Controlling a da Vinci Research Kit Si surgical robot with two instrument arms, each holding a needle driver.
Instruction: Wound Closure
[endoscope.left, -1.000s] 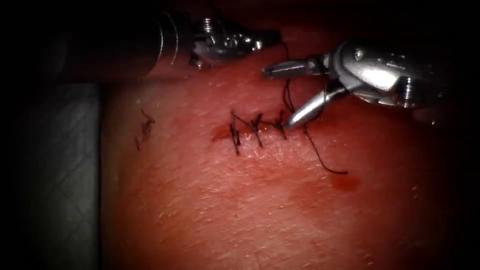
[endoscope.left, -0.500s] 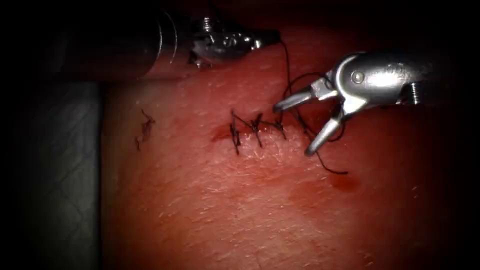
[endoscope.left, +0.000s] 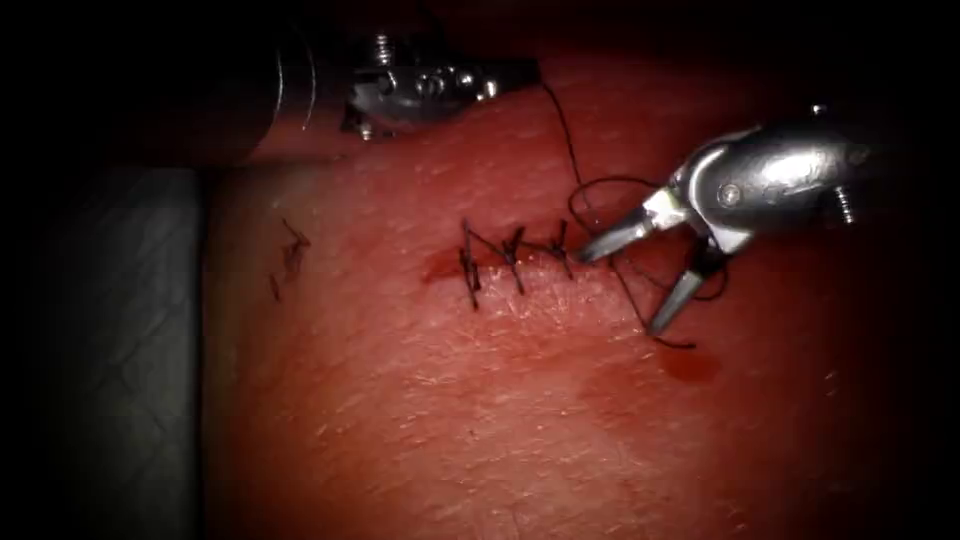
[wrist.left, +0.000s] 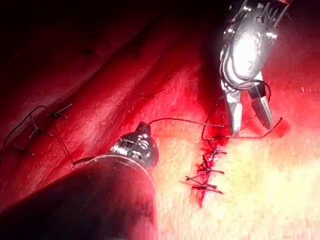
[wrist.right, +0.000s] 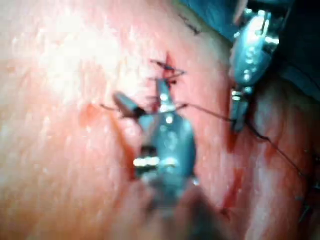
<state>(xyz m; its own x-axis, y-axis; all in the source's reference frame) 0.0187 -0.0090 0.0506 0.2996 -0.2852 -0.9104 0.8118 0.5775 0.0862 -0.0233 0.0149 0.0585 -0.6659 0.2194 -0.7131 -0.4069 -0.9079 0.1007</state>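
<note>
On the tissue (endoscope.left: 480, 420), the cut (endoscope.left: 515, 262) is crossed by three dark stitches (wrist.left: 205, 170). My left tool (endoscope.left: 520, 72) is beyond the cut, shut on the thread (endoscope.left: 562, 135). The thread drops to the cut's right end and loops around my right tool (endoscope.left: 622, 290). That tool is open, with one jaw tip at the last stitch and the other lower right, nothing between them. A thread tail (endoscope.left: 675, 345) lies right of the cut. In the right wrist view, my right tool (wrist.right: 141, 95) spreads beside the stitches (wrist.right: 167, 70), with the left tool (wrist.right: 237, 120) holding the thread (wrist.right: 210, 112).
A spot of red fluid (endoscope.left: 690, 365) sits just below the thread tail. Cut ends of thread (endoscope.left: 290, 255) lie on the tissue left of the cut. A dark grey cloth (endoscope.left: 120, 350) borders the tissue's left edge.
My right tool moved down and to the right with its jaws open, and a loop of thread came around it. My left tool shifted slightly left, holding the thread.
</note>
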